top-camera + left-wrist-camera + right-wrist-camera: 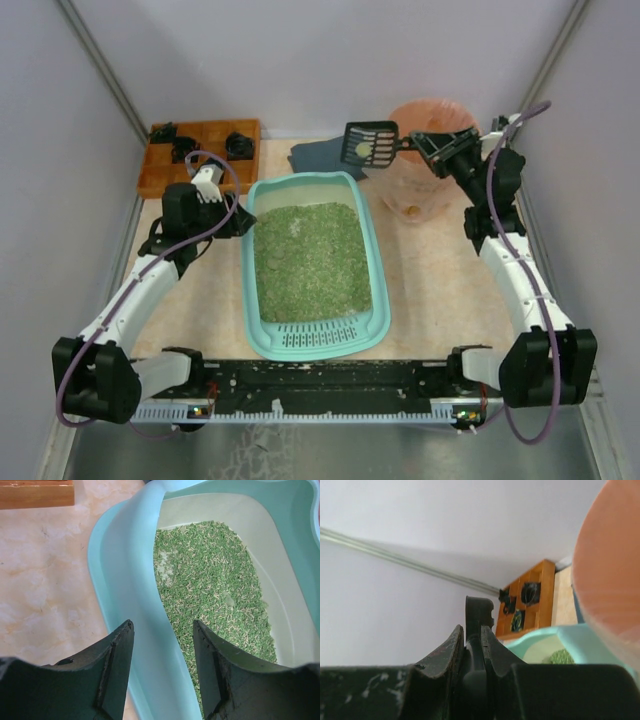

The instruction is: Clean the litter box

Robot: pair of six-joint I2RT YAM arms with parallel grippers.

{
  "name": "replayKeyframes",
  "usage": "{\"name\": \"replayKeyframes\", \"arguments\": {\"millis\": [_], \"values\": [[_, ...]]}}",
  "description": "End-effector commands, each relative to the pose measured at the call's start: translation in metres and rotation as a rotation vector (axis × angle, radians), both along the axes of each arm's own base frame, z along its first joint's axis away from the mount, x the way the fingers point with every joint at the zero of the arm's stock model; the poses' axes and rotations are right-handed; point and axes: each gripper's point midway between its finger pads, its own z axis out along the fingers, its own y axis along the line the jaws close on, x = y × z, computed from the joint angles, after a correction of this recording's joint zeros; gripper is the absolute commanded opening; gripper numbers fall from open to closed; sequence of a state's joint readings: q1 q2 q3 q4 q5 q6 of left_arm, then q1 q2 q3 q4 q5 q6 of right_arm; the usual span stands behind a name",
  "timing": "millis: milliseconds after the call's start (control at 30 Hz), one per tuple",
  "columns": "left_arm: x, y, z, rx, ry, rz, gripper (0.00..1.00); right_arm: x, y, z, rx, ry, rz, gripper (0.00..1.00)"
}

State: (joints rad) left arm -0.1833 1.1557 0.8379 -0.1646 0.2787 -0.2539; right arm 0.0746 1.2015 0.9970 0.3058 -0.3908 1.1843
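The light teal litter box (312,258) lies mid-table with green litter (310,258) inside and its slotted grille toward the arms. My left gripper (236,216) straddles its left rim (132,570), one finger outside and one over the litter, half open. Behind the box, my right gripper (428,144) is shut on the handle (479,614) of a black slotted scoop. The scoop's head (371,144) hangs in the air beside the pink-lined bin, with pale bits on it.
A round bin lined with a pink bag (432,165) stands at the back right, close to my right gripper. A brown wooden tray (200,155) with black pieces sits at the back left. A dark grey flat object (322,157) lies behind the box. Walls close in on both sides.
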Motion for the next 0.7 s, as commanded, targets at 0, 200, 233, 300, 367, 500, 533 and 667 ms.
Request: {"name": "replayKeyframes", "arguments": {"millis": [0, 200, 233, 300, 367, 500, 533, 667], "values": [[-0.002, 0.003, 0.002, 0.006, -0.018, 0.002, 0.57, 0.014, -0.04, 0.039, 0.047, -0.063, -0.105, 0.0], [-0.001, 0.002, 0.0, 0.005, -0.012, -0.001, 0.57, 0.029, -0.095, 0.039, 0.007, -0.062, -0.284, 0.0], [-0.002, 0.002, 0.001, 0.004, -0.012, 0.0, 0.57, 0.031, -0.103, 0.038, -0.01, -0.062, -0.303, 0.0], [-0.001, 0.002, 0.001, 0.005, -0.012, 0.001, 0.57, 0.033, -0.114, 0.037, -0.051, -0.085, -0.319, 0.0], [-0.001, 0.002, 0.001, 0.004, -0.012, -0.001, 0.57, 0.036, -0.124, 0.034, -0.08, -0.093, -0.339, 0.0], [-0.001, 0.002, -0.001, 0.004, -0.007, -0.004, 0.57, 0.045, -0.141, 0.026, -0.176, -0.081, -0.384, 0.0], [-0.001, 0.001, 0.0, 0.003, -0.009, -0.005, 0.57, 0.048, -0.144, 0.024, -0.217, -0.079, -0.397, 0.0], [-0.002, 0.001, 0.001, 0.002, -0.011, -0.006, 0.57, 0.057, -0.154, 0.019, -0.375, -0.075, -0.424, 0.0]]}}
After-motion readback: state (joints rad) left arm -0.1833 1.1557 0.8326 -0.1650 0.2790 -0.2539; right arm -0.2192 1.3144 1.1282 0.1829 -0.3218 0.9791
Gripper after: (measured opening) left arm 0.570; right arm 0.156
